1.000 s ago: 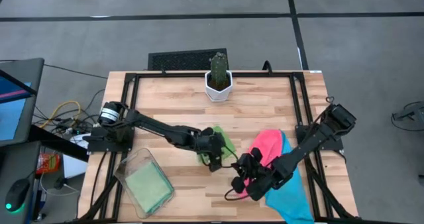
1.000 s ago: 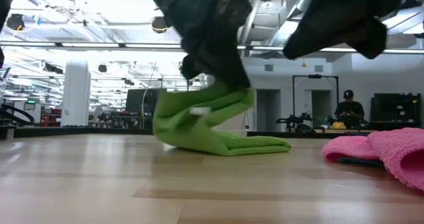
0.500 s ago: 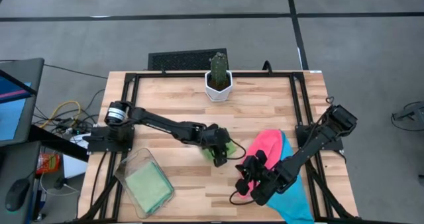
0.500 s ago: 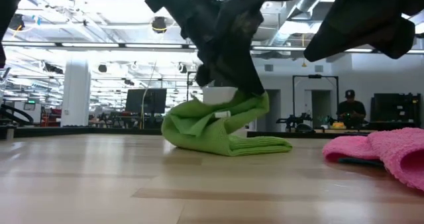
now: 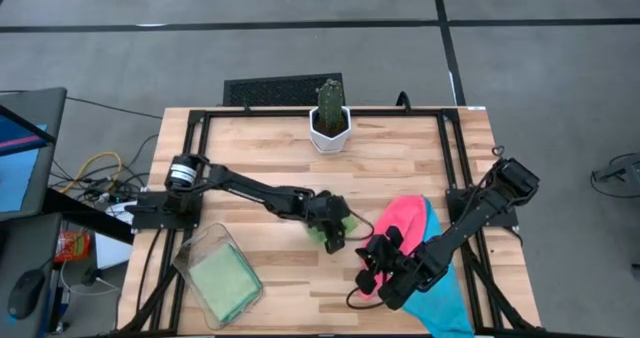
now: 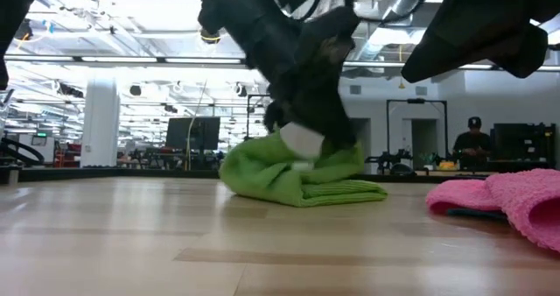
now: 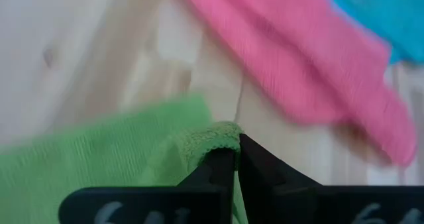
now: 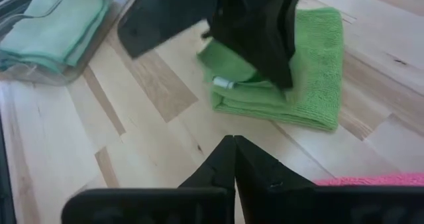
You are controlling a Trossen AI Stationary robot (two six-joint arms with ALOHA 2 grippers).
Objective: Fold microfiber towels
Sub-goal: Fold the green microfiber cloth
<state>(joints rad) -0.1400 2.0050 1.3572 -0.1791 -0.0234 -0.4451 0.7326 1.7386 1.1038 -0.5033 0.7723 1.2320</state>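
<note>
My left end effector (image 7: 233, 159) is clamped on a hem of the green towel (image 5: 340, 221), mid-bench. To fold well, I should lay that hem squarely over the lower layer before letting go. My right end effector (image 8: 233, 159) hovers nearby, fingers together, holding nothing.

No readable writing anywhere right now: no label, brand, number or sign comes through clearly on any surface in these views.
</note>
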